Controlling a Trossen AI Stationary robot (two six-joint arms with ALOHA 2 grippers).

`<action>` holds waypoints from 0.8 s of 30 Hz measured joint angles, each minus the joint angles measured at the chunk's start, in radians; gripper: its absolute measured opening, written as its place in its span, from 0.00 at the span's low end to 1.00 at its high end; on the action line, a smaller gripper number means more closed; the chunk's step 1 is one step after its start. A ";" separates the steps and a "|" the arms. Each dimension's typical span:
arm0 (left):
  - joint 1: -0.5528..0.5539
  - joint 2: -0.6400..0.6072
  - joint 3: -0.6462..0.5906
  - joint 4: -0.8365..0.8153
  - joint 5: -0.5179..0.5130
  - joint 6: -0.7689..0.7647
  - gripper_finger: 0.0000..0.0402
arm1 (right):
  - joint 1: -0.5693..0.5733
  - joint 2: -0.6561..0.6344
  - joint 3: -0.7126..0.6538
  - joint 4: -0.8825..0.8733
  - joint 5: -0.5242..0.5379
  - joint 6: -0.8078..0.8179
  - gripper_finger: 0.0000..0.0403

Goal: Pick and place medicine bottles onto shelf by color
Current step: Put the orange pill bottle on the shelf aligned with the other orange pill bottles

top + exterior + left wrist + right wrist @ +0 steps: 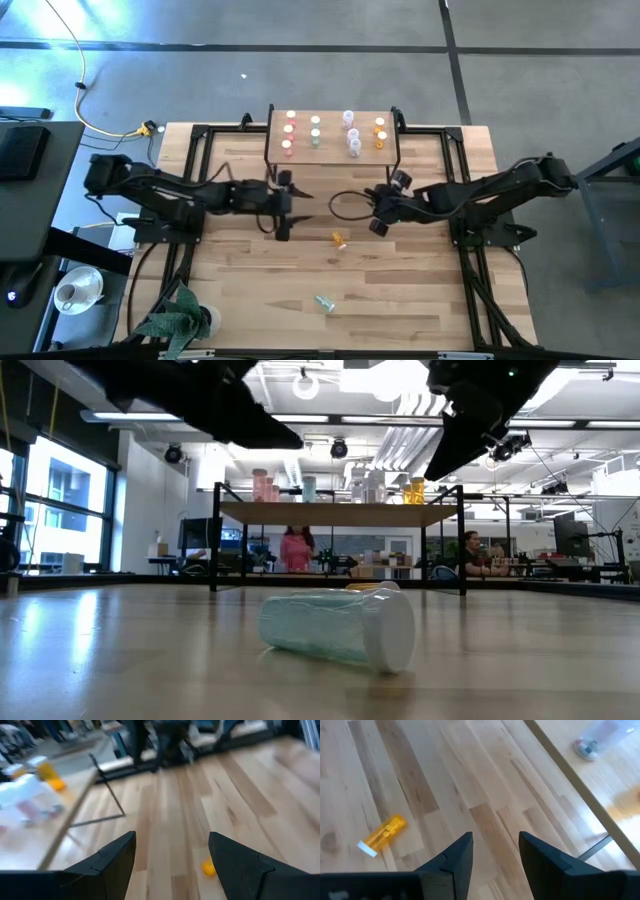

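The shelf (333, 150) stands at the table's far middle and carries upright medicine bottles in colour groups: red (290, 130), pale green (315, 131), clear (351, 135), orange (380, 132). An orange bottle (339, 239) lies on its side on the table, also showing in the right wrist view (382, 836) and the left wrist view (208, 867). A pale green bottle (324, 302) lies on its side nearer the front edge (335, 625). My left gripper (292, 208) hovers open, left of the orange bottle. My right gripper (378, 205) hovers open, to that bottle's right. Both are empty.
Black frame rails (195, 170) run along the table's left and right sides. A potted plant (180, 320) sits at the near left corner, a cup (75, 290) off the table's left. People (295, 548) sit in the room beyond. Bare wood lies between the two fallen bottles.
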 joint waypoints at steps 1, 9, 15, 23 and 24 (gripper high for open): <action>-0.005 0.022 0.027 -0.037 0.000 0.014 0.60 | 0.000 -0.003 -0.003 0.004 -0.002 -0.004 0.37; -0.020 0.196 0.245 -0.307 0.066 0.087 0.60 | 0.000 -0.003 -0.006 0.019 -0.017 0.022 0.37; -0.022 0.314 0.328 -0.346 0.115 0.144 0.60 | 0.013 -0.003 -0.006 0.019 -0.032 0.077 0.37; -0.044 0.449 0.401 -0.339 0.159 0.233 0.60 | 0.078 -0.003 -0.006 0.026 -0.026 0.095 0.37; -0.047 0.464 0.411 -0.341 0.159 0.241 0.60 | 0.083 -0.003 -0.006 0.027 -0.024 0.099 0.37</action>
